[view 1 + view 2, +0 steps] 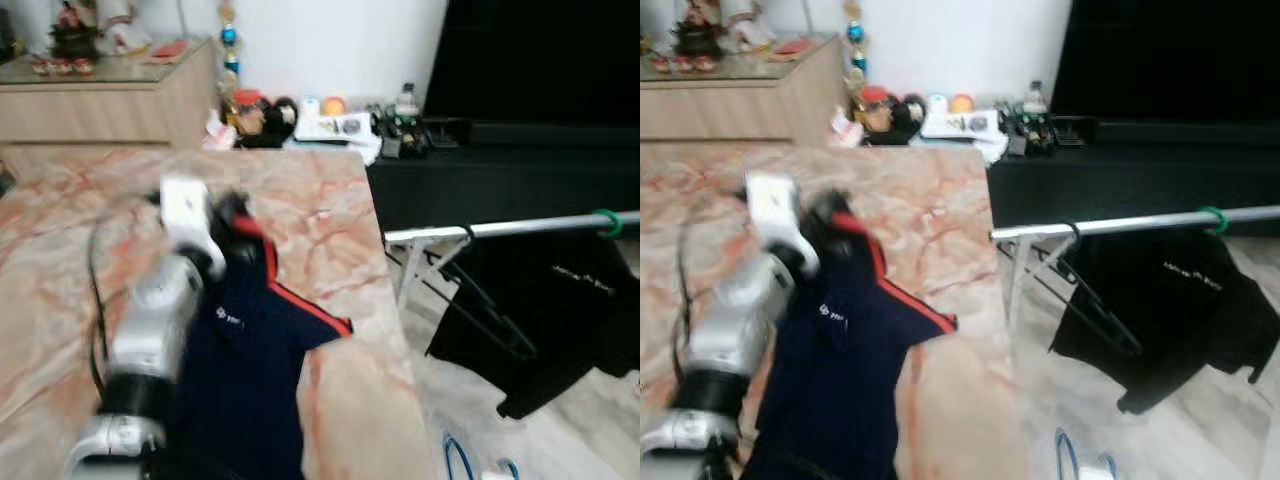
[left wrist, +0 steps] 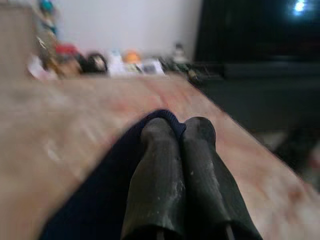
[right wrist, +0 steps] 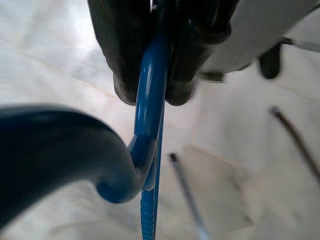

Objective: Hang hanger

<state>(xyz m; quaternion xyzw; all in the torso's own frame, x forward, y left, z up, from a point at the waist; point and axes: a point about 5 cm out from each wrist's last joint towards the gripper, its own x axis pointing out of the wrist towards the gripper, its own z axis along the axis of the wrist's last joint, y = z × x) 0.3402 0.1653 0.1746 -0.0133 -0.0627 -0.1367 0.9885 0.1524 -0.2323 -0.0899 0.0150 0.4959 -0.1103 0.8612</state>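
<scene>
L gripper [image 2: 179, 131] closed on navy shirt [image 1: 245, 375] | R gripper [image 3: 152, 92] grips blue hanger [image 3: 147, 120], hook cut off | blurry, prob. table [image 1: 340, 215]

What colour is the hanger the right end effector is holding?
Blue, clearest in the right wrist view: a blue plastic hanger in the right end effector.

Soft, even daylight; both eye views are motion-blurred. A bright glare spot sits on the dark screen [image 2: 299, 6]. The blue hanger [image 3: 148, 120] is close and out of focus.

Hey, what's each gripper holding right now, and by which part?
Right gripper pinches a blue hanger by its thick plastic tubing. Left gripper is shut on the navy shirt's collar.
</scene>
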